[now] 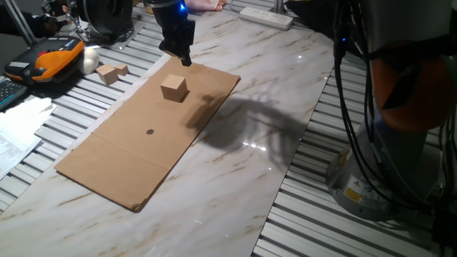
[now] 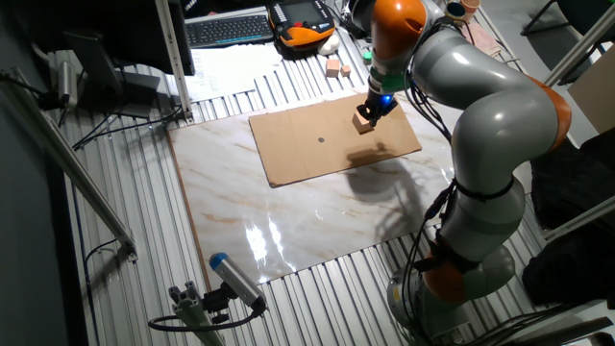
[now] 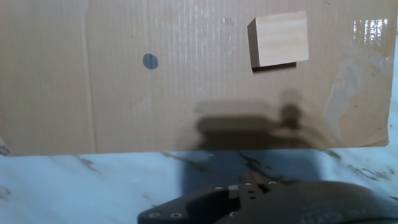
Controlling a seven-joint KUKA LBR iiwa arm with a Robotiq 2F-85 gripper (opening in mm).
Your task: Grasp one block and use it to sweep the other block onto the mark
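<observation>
The pale tan wooden cube (image 1: 173, 88) sits on the brown cardboard sheet (image 1: 128, 160), near its far end. It also shows in the other fixed view (image 2: 363, 120) and at the top right of the hand view (image 3: 278, 39). The mark (image 1: 150, 131) is a small dark dot on the cardboard, well apart from the cube, and shows too in the other views (image 2: 320, 139) (image 3: 150, 61). My gripper (image 1: 186, 58) hangs in front and to the right of the cube, high over the cardboard's right edge. I see nothing in it. Its fingers are dark and I cannot tell their gap.
Two smaller tan wooden pieces (image 1: 111, 72) lie on the slatted table left of the cardboard (image 2: 334, 67). An orange device (image 1: 57, 53), papers and a white power strip (image 1: 265, 17) lie at the back. The robot base and cables (image 1: 378, 143) stand at the right.
</observation>
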